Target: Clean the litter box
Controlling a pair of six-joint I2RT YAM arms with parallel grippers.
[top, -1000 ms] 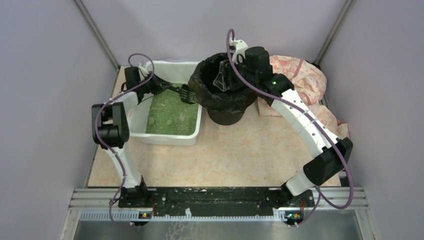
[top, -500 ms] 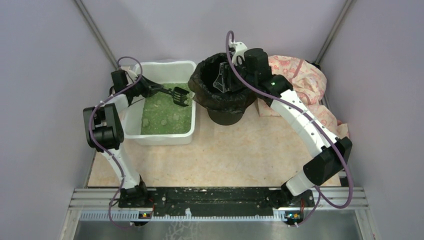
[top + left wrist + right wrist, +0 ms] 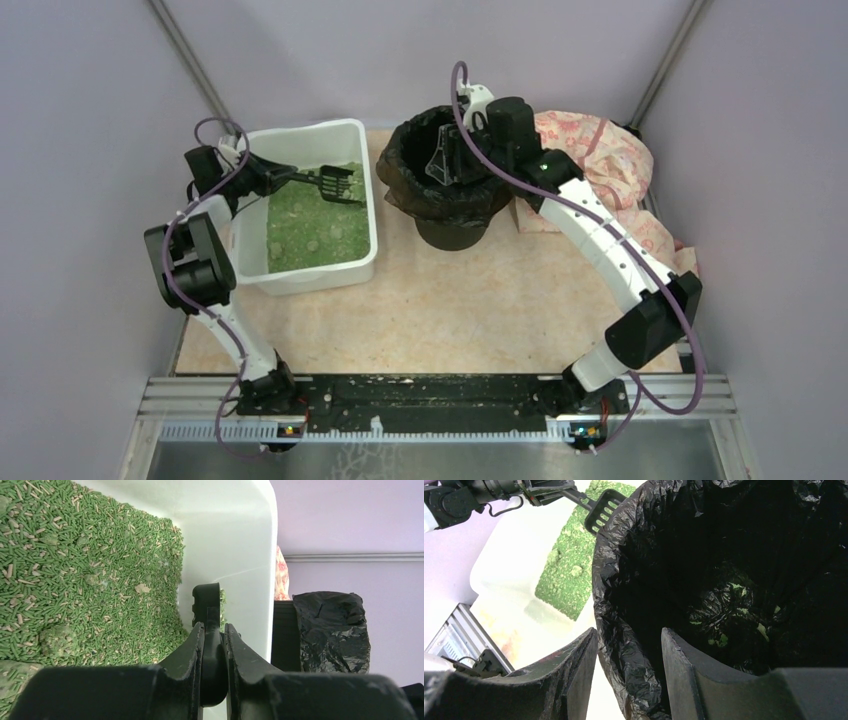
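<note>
Litter box [image 3: 312,283]: white tub in the upper left of the top view, on the tabletop [image 3: 450,300], slightly skewed, close beside the bin.
Litter [image 3: 305,225]: green granules with a few clumps, covering the tub floor.
Scoop [image 3: 335,183]: black and slotted, its head over the far part of the litter near the tub's right wall; whether it touches the litter cannot be told.
Left gripper [image 3: 213,650]: jaws narrow, clamped on the scoop handle, above the tub's far left rim.
Left arm [image 3: 200,265]: elbow folded out at the left of the tub, forearm reaching rightward across it.
Bin [image 3: 445,200]: round, lined with a black bag, at upper centre; green scraps lie at its bottom.
Right gripper [image 3: 629,640]: jaws half apart, over the bin's mouth, with nothing held between them.
Right arm [image 3: 600,240]: stretched diagonally from lower right to the bin.
Cloth [image 3: 605,150]: patterned pink, crumpled behind the right arm.
</note>
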